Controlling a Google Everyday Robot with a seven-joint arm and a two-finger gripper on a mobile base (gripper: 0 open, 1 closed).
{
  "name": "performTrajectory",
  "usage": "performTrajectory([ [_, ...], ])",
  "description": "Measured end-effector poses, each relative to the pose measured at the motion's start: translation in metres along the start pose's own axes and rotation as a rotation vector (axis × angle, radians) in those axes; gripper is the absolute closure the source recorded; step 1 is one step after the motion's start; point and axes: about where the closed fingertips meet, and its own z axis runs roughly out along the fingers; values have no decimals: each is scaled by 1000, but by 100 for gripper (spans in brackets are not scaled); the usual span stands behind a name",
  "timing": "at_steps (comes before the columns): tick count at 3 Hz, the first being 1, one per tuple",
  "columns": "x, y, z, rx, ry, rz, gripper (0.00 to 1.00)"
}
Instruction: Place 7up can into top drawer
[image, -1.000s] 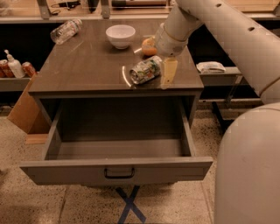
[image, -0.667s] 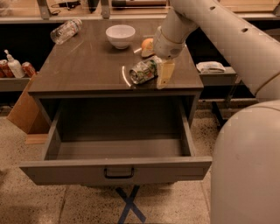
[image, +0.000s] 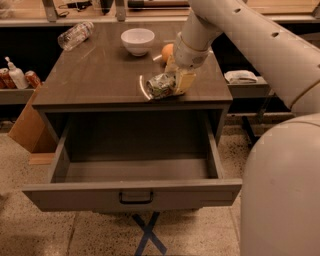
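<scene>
The 7up can lies on its side near the front edge of the brown cabinet top, its silver end facing left. My gripper is down at the can's right end and overlaps it; the can rests on the top. The top drawer is pulled wide open below, grey and empty inside, with a dark pull handle at the centre of its front panel.
A white bowl and an orange sit behind the can. A clear plastic bottle lies at the back left. Red cans and a soap bottle stand on a left shelf. A cardboard box is on the floor at left.
My gripper has moved slightly left and down onto the can's right end. The can has stayed lying on the cabinet top. The drawer has not moved.
</scene>
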Motion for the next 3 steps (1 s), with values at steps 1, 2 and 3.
performTrajectory([
  [1,-12,15,-31,49,-2,3,98],
  [2,-22,64,-49,39,-70,63,100],
  [3,-22,64,-49,39,-70,63,100],
])
